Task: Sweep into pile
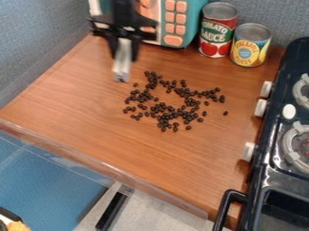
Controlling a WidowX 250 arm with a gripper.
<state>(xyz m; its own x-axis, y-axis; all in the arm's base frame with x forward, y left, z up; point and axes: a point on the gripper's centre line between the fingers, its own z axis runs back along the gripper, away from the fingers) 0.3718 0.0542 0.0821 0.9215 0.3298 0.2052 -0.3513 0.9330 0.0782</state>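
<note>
Near left corner: here's a blue surface (51, 182), lower than the tabletop, with a bit of something black and orange (15, 224) at its outer edge.
Wall: blue-grey fabric-like panels (36, 36) rise along the left and far sides.
Tabletop: brown wood-grain (78, 99), with a clear strip (102, 170) along its near edge; below that edge, a black bar (111, 211) on a pale surface.
Tool: and there's the black two-finger tool (123, 54), far and left of centre, pinching a narrow pale-grey piece (122, 65) that points down; whether its tip touches the wood, I can't tell.
Box: behind the tool, a teal box with a pale panel and orange buttons (194, 20), against the far wall.
Beans: small, dark, round beans (161, 108), mid-tabletop, loosely scattered in uneven clumps, bare wood between them; one lies apart on the right, and the pale-grey tip is near their far left edge.
Cans: far right, a red can with a green label (217, 31), and just beside it, a yellow-and-blue can (250, 47), both upright.
Stove: right edge, a black toy stove (274, 149) with white knobs, grey burner grates and a black handle.
</note>
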